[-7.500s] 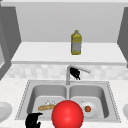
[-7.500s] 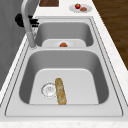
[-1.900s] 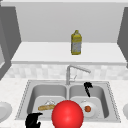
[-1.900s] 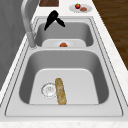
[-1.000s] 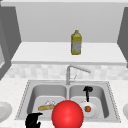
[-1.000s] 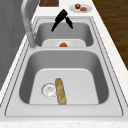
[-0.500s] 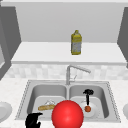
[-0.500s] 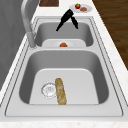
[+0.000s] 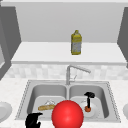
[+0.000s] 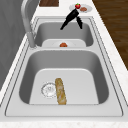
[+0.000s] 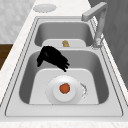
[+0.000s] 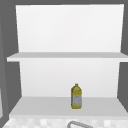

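Observation:
My right hand (image 9: 88, 97) hangs over the right basin, open, its straight fingers pointing down at a small orange-red food item (image 9: 87, 109) on a white plate (image 9: 93, 113). In the right side view this hand (image 11: 52, 58) is well above and behind the plate (image 11: 51, 91) and the orange item (image 11: 65, 88), not touching them. The left side view has the same hand (image 10: 72, 17) with thumb and fingers spread. My left hand (image 9: 33, 120) floats at the sink's front left edge, loosely curved and holding nothing, beside a large red ball (image 9: 67, 115).
A bread stick (image 10: 60, 91) lies beside the drain (image 10: 49, 89) in the left basin. The faucet (image 9: 75, 71) rises behind the divider. A yellow bottle (image 9: 76, 43) stands on the shelf. Plates sit on the counter at both ends (image 10: 86, 9) (image 11: 44, 7).
My right hand has come from beside the faucet to over the right basin, ending well above the plate. The left hand, ball and bread have stayed put.

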Tool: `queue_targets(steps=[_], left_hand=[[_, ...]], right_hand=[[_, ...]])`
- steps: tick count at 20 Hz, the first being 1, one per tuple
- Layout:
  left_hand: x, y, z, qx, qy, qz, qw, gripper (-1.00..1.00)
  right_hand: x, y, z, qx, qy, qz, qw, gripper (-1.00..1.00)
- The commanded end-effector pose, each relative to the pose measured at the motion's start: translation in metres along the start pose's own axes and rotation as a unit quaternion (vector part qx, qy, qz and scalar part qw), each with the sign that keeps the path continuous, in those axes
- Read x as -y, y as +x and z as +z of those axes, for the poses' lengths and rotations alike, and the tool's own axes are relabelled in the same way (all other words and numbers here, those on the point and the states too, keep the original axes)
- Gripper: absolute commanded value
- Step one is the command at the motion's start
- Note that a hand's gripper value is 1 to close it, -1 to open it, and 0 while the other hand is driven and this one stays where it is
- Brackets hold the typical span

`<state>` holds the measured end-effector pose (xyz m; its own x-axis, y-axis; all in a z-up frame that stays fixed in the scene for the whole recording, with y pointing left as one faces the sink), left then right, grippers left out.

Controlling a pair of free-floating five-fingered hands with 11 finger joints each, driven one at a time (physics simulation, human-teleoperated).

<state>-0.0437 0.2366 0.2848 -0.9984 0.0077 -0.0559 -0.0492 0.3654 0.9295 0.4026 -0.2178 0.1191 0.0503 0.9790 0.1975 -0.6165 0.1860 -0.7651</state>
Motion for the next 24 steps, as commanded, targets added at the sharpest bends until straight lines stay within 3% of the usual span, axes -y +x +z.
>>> queue_targets(steps=[1,4,7,17,24], left_hand=[[0.0,0.0,0.0,0.0,0.0,0.0,1.0,0.0],[0.0,0.0,0.0,0.0,0.0,0.0,1.0,0.0],[0.0,0.0,0.0,0.0,0.0,0.0,1.0,0.0],[0.0,0.0,0.0,0.0,0.0,0.0,1.0,0.0],[0.0,0.0,0.0,0.0,0.0,0.0,1.0,0.0]], right_hand=[[0.0,0.0,0.0,0.0,0.0,-0.001,1.0,-1.0],[-0.006,-0.001,0.004,0.001,0.001,-0.001,1.0,-1.0],[-0.011,-0.01,0.018,0.003,-0.019,-0.015,0.9997,-1.0],[0.022,-0.033,0.062,0.011,-0.025,-0.009,0.9996,-1.0],[0.041,-0.044,0.096,0.012,-0.051,-0.007,0.9986,-1.0]])
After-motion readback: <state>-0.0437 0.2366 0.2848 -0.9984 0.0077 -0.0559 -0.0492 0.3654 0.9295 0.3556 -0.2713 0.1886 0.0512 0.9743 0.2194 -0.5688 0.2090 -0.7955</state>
